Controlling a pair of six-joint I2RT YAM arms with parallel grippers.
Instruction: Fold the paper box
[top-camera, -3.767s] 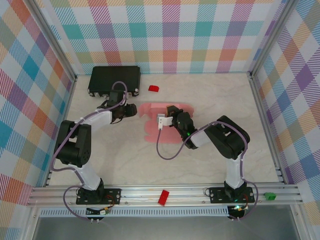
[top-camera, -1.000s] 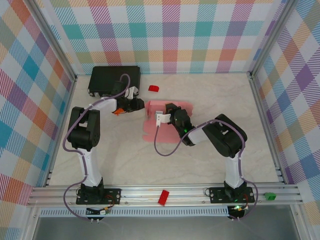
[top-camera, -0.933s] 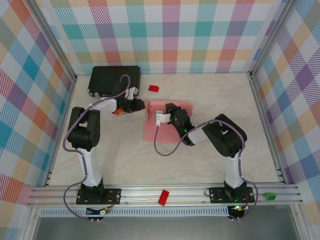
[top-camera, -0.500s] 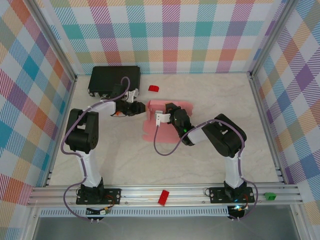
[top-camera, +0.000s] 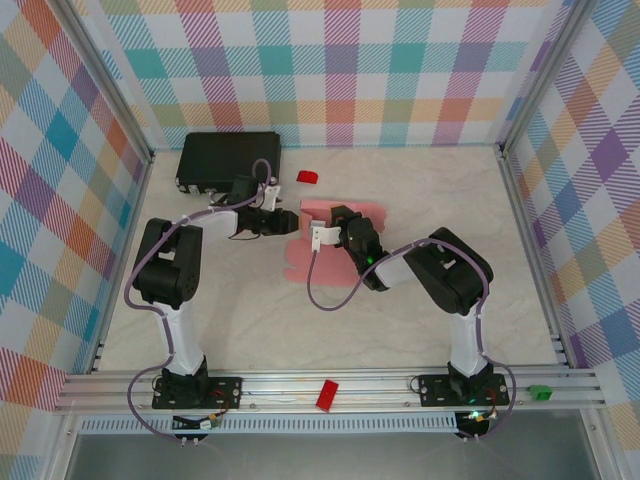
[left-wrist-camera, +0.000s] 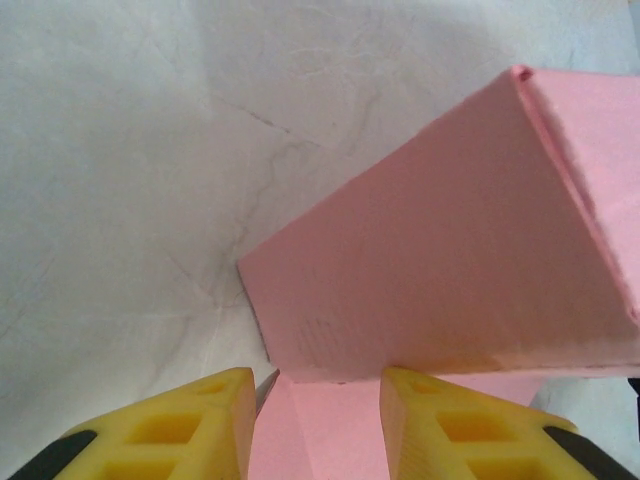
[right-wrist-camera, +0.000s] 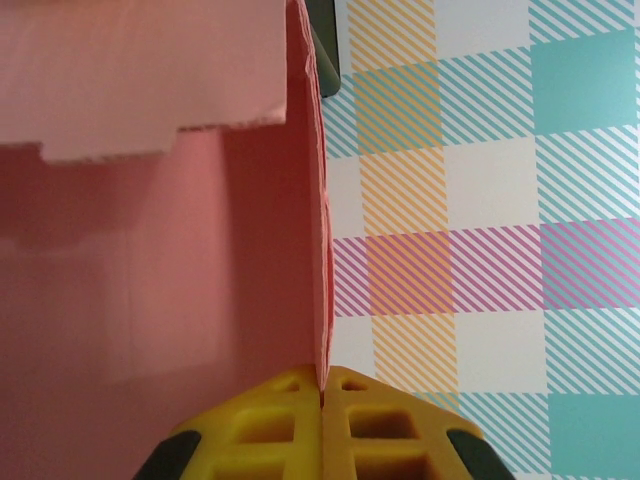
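**1 wall of the paper box (top-camera: 298, 262) pinched by the right gripper (right-wrist-camera: 322, 384)**

The partly folded pink card lies at the center of the top view, on the table (top-camera: 400, 180). The right claw's 2 fingers are pressed together on an upright wall's edge. The left gripper (left-wrist-camera: 310, 385), fingers spread, sits at a tilted panel's lower edge.

From overhead, the light-pink thin card paper box (top-camera: 350, 209) is half buried under the black right arm (top-camera: 368, 248), so I can't read its folds there. On the left wrist cam it runs off the right edge, and the left gripper (left-wrist-camera: 318, 405) has its yellow fingers (left-wrist-camera: 170, 430) chopped off at the bottom. On the right wrist cam there's a dark sliver (right-wrist-camera: 324, 40) behind the card, no clue what. The tiny green bit (top-camera: 540, 391) on the front rail (top-camera: 400, 385) is too small to tell.
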